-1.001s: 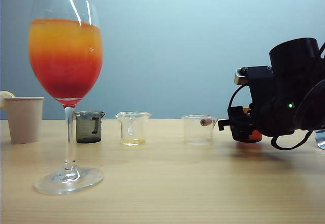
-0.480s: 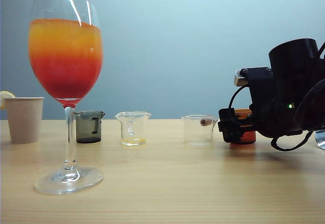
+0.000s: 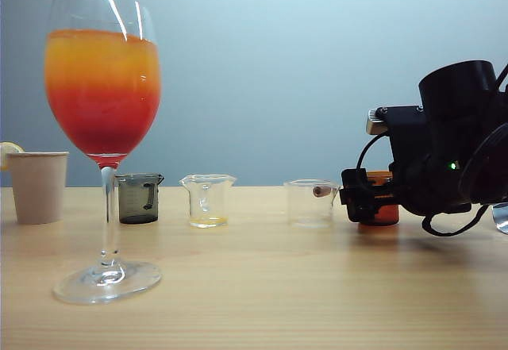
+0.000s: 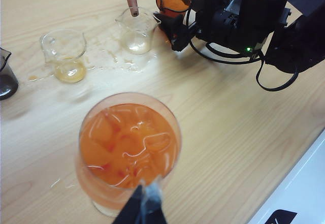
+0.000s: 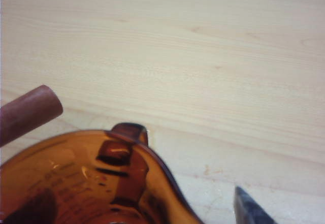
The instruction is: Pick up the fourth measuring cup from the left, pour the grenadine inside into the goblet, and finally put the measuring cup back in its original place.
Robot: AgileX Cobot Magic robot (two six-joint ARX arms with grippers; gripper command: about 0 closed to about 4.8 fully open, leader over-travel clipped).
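Note:
The goblet (image 3: 103,88) stands at the front left, filled with orange juice over a red layer of grenadine (image 3: 103,124). The left wrist view looks down into the goblet (image 4: 129,148). My left gripper (image 4: 144,211) hovers above it, its dark fingers together, holding nothing. The amber fourth measuring cup (image 3: 381,211) stands upright on the table at the right end of the cup row, between the spread fingers of my right gripper (image 3: 359,199). It is open and apart from the cup (image 5: 76,178), with one fingertip (image 5: 249,209) showing clear of the wall.
A beige paper cup (image 3: 37,186) stands at the far left. Then come a smoky grey cup (image 3: 140,198), a clear cup with yellow dregs (image 3: 208,201) and a clear cup with a brown handle (image 3: 311,201). Wet spill marks (image 4: 117,61) lie near them.
The right gripper's jaws have spread away from the amber cup, which now stands free and upright on the table. The left arm and goblet have not moved.

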